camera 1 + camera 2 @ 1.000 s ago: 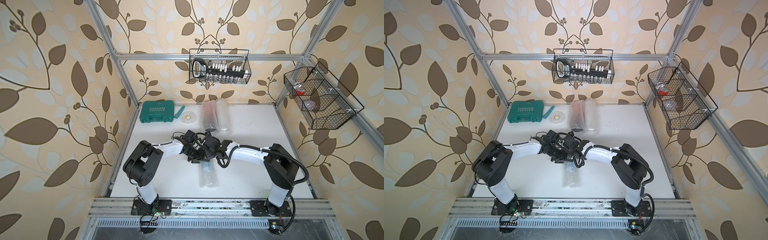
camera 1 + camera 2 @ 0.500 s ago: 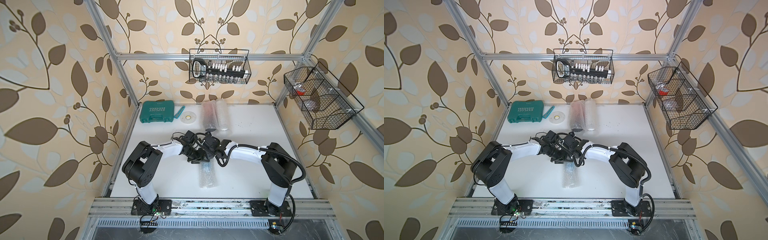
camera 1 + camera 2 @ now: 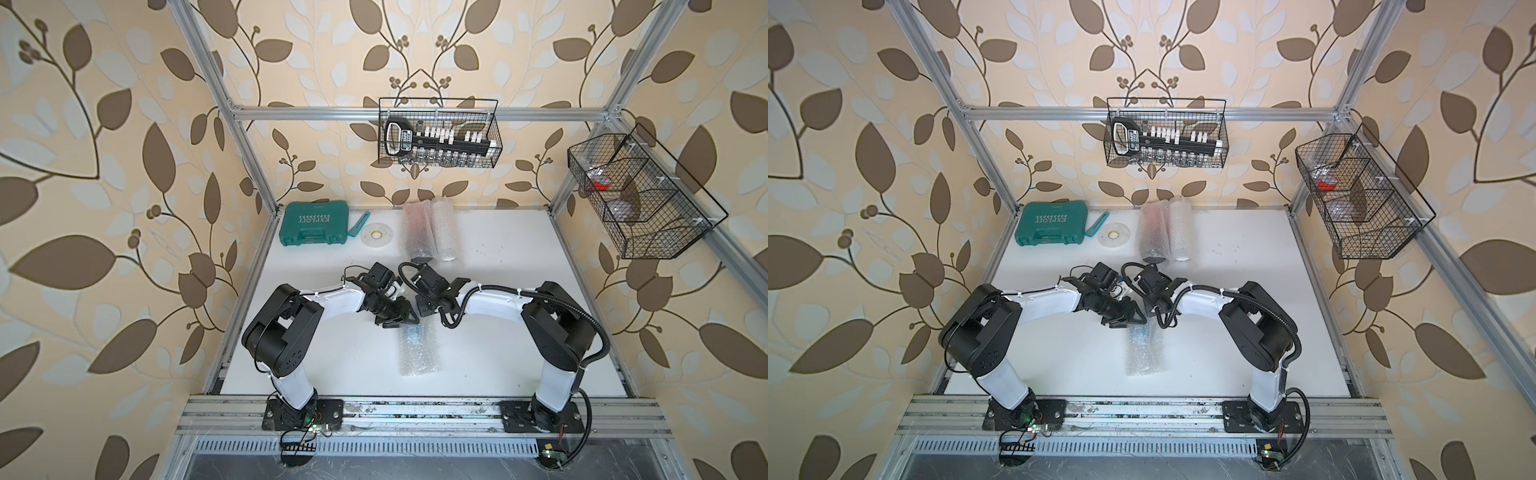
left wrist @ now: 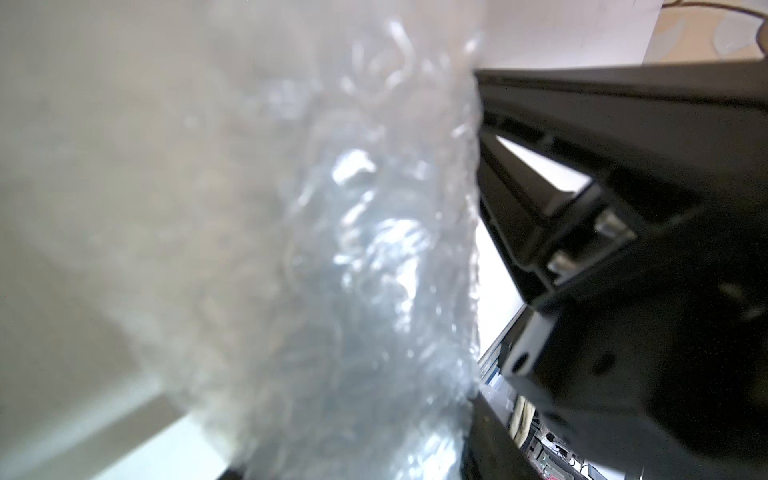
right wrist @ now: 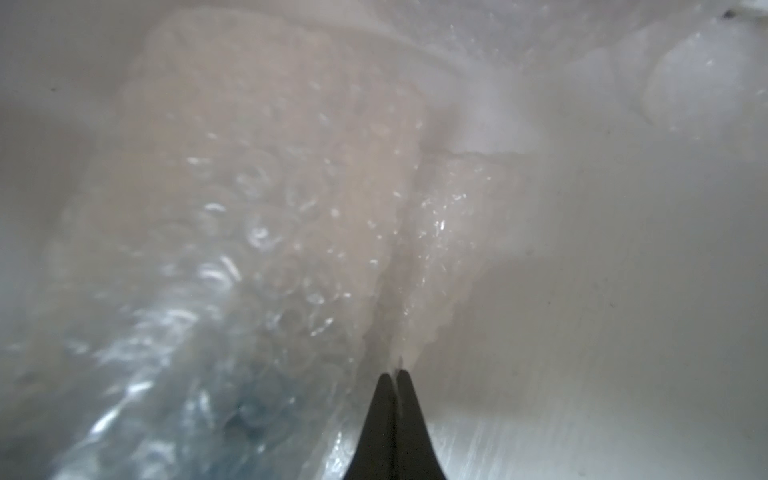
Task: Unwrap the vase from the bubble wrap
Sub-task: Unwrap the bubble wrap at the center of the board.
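The bubble wrap (image 3: 417,351) lies as a rolled bundle in the middle of the white table (image 3: 519,324), seen in both top views. The vase shows only as a bluish shape (image 5: 249,409) through the wrap. My left gripper (image 3: 404,322) is about midway along the bundle, and the wrap (image 4: 357,291) fills the space between its jaws (image 4: 357,457), so it is shut on the wrapped bundle. My right gripper (image 3: 424,311) meets it from the other side. Its two dark fingertips (image 5: 395,376) are pressed together on a thin loose edge of the wrap (image 5: 432,266).
At the back of the table lie a green tool case (image 3: 313,224), a tape roll (image 3: 376,235) and two more bubble-wrap rolls (image 3: 430,230). A wire basket (image 3: 438,133) hangs on the back wall and another (image 3: 640,195) on the right wall.
My right gripper has closed onto the loose edge of the wrap. Both arms have stayed almost in place, and the left grip is unchanged.
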### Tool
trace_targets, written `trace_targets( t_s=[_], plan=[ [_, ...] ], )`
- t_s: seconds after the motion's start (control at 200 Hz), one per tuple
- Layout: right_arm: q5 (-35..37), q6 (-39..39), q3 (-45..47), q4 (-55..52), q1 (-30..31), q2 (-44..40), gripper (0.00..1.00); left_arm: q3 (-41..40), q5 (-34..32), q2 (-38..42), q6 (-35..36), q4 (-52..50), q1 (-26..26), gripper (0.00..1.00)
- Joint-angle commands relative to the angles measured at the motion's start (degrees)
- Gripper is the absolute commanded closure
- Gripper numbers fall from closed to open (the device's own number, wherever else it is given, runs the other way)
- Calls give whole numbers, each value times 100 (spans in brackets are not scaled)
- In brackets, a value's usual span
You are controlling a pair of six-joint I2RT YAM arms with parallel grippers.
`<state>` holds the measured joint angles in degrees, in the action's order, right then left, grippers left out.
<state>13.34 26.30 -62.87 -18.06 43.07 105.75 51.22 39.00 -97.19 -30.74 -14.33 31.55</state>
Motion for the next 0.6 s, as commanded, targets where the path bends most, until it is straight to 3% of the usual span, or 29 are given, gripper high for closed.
trace_targets(
  t_s=[0.0, 0.105, 0.45, 0.595],
  plan=[
    [-471, 133, 208, 436, -125, -281, 100, -207, -281, 68, -13, -277, 61, 58],
    [-837, 207, 422, 657, -249, -393, 98, -235, -273, 68, -17, -260, 61, 58],
    [-2417, 357, 1393, 1243, -902, -959, 76, -244, -213, 112, 17, -209, 62, 57],
    [-2898, 314, 1692, 1375, -1023, -1094, 73, -249, -183, 105, 18, -184, 57, 57]
  ],
)
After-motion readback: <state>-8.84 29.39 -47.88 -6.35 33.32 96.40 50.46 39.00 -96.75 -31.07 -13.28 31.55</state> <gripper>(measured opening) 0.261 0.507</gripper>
